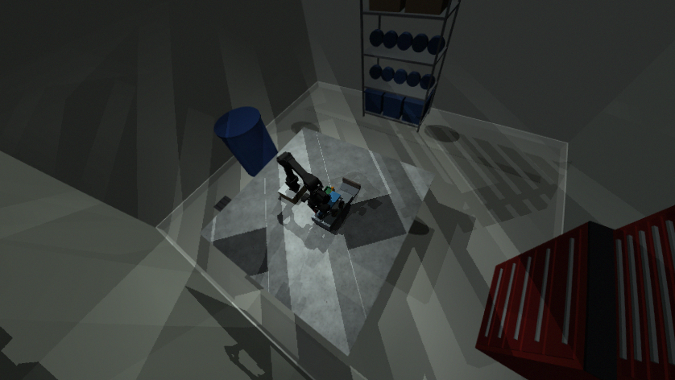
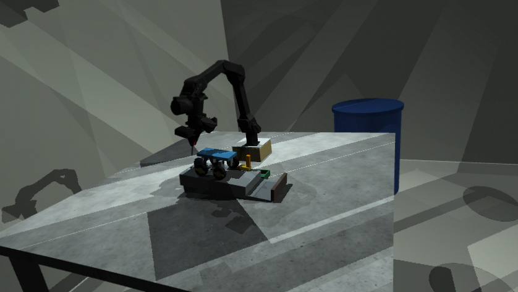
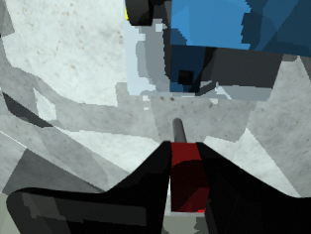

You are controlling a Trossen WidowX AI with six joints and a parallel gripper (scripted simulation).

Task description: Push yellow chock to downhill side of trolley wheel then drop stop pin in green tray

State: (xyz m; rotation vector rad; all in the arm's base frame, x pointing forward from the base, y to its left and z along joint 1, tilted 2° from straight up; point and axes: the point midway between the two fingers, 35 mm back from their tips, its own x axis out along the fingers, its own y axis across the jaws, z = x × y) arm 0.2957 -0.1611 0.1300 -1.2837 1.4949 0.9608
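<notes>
My gripper (image 2: 193, 143) (image 3: 182, 148) is shut on the red head of the stop pin (image 3: 185, 164). The pin's grey shaft points down from the fingertips, clear of the ramp and beyond its uphill end in the wrist view. The blue-decked trolley (image 2: 216, 153) (image 1: 334, 196) (image 3: 213, 25) stands on its wheels on the grey ramp (image 2: 213, 188) (image 1: 346, 194). The yellow chock (image 2: 248, 162) with its upright orange handle is at the downhill side of the trolley's far downhill wheel; exact contact is too small to tell. The green tray (image 2: 267, 174) lies beside the ramp, partly hidden and apparently empty.
A brown end board (image 2: 279, 186) (image 1: 351, 182) closes the ramp's downhill end. The arm's base box (image 2: 265, 150) (image 1: 290, 193) stands behind the ramp. A blue barrel (image 2: 368, 121) (image 1: 249, 141) stands beyond the table. A black square hole (image 3: 185, 76) shows at the ramp's uphill end.
</notes>
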